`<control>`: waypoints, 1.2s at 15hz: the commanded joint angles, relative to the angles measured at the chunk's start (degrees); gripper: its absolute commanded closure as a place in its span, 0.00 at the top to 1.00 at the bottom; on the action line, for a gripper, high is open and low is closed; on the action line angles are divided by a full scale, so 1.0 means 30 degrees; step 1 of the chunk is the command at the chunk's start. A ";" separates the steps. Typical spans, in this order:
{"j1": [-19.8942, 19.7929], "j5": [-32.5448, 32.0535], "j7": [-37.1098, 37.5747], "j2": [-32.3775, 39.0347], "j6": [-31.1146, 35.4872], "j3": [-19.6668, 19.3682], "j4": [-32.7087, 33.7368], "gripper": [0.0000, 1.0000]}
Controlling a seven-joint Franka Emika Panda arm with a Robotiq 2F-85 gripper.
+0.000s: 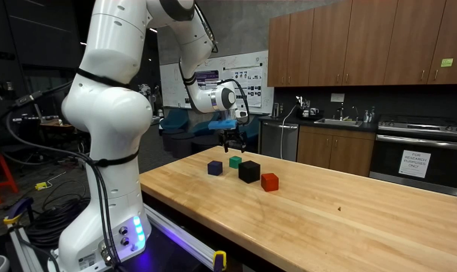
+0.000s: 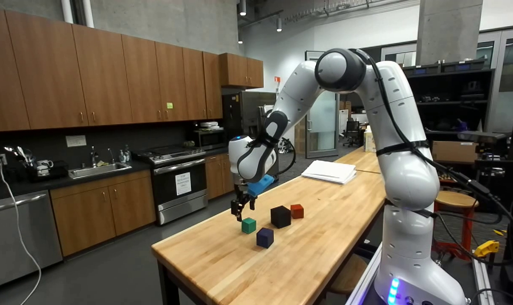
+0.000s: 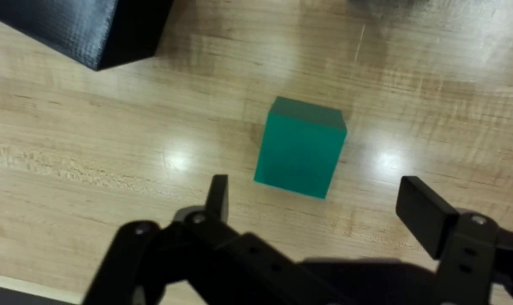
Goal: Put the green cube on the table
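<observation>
The green cube [image 1: 235,162] rests on the light wooden table [image 1: 345,234]. It also shows in an exterior view [image 2: 249,225] and in the wrist view [image 3: 301,154], where it lies near the middle of the picture. My gripper [image 1: 234,150] is above the cube and apart from it; it also shows in an exterior view [image 2: 245,213]. In the wrist view my gripper [image 3: 313,190] has its two black fingers wide apart with nothing between them. The cube appears just beyond the fingertips, turned slightly relative to them.
A black cube [image 1: 249,172] stands close beside the green cube and shows at the upper left of the wrist view [image 3: 78,25]. A dark blue cube [image 2: 265,238] and a red cube [image 2: 297,211] are also nearby. A white stack [image 2: 329,171] lies farther along the table.
</observation>
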 commanded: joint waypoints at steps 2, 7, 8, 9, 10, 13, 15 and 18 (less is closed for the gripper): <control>0.0230 0.0461 0.0643 -0.2255 -0.1065 0.0045 -0.1742 1.00; 0.0084 0.1775 0.0497 -0.4169 -0.1645 0.0659 -0.3515 1.00; 0.0049 0.2163 0.0348 -0.4486 -0.1644 0.0821 -0.3897 1.00; 0.0044 0.2435 0.0318 -0.4763 -0.1700 0.0949 -0.4213 1.00; 0.0022 0.2795 0.0172 -0.5041 -0.1637 0.1086 -0.4592 1.00; -0.0039 0.3325 0.0001 -0.5653 -0.1571 0.1307 -0.5621 1.00; -0.0092 0.3686 -0.0419 -0.5953 -0.1333 0.1397 -0.6253 1.00; -0.0114 0.3785 -0.0825 -0.6186 -0.0869 0.1432 -0.7017 1.00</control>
